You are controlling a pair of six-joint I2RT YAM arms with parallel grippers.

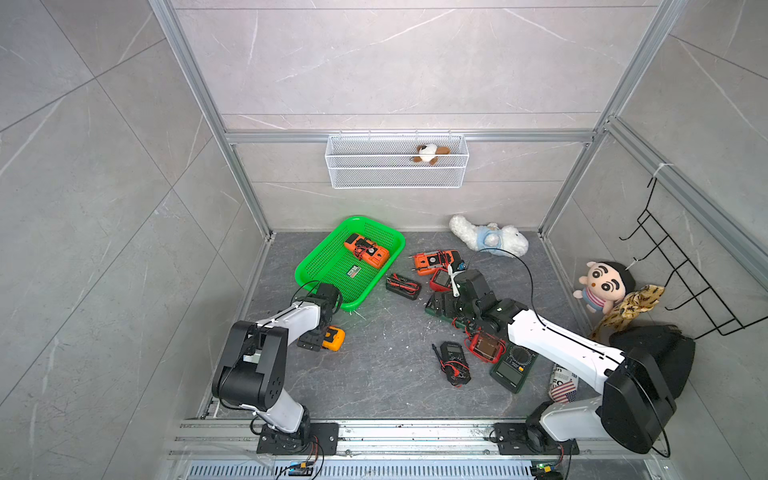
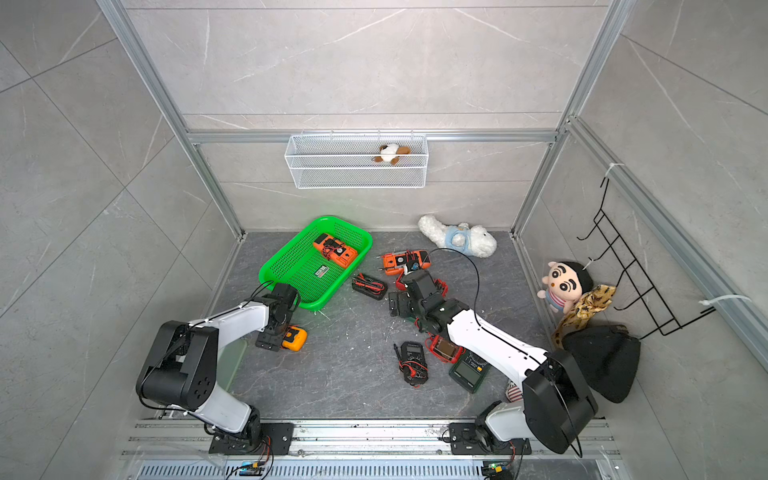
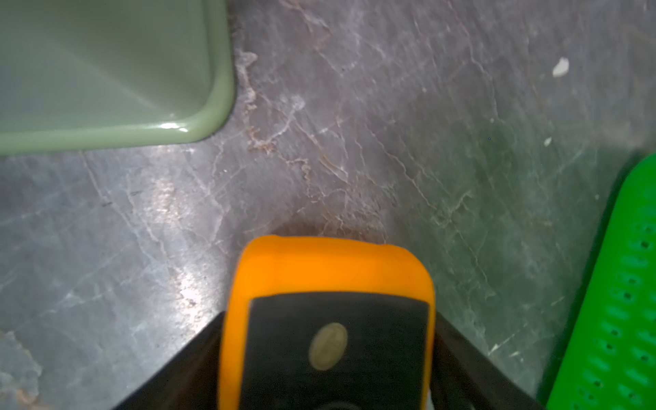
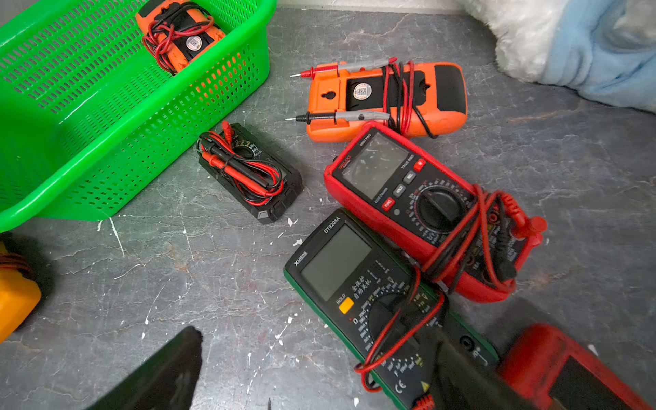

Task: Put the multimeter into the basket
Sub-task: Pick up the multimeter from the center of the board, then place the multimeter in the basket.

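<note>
The bright green basket (image 1: 307,266) (image 2: 274,266) (image 4: 106,142) stands at the back left of the floor and holds an orange multimeter (image 1: 366,250) (image 4: 181,33). In front of the basket's near corner, my left gripper (image 1: 320,338) (image 3: 328,319) is closing on a yellow multimeter (image 1: 334,338) (image 3: 330,269), a finger at each long side just above the floor. My right gripper (image 1: 444,307) (image 4: 316,337) hangs open over a green multimeter (image 4: 358,284), holding nothing. Beside that one lie a red multimeter (image 4: 426,206), an orange multimeter (image 4: 383,103) and a small black multimeter (image 4: 248,174).
More meters lie at the front right: a black meter (image 1: 455,361), a red meter (image 1: 486,347) and a green meter (image 1: 513,365). A pale green tray (image 3: 198,127) sits near the left arm. Plush toys (image 1: 490,241) (image 1: 602,286), a black bag (image 1: 656,353) and a wire rack (image 1: 685,282) line the back and right.
</note>
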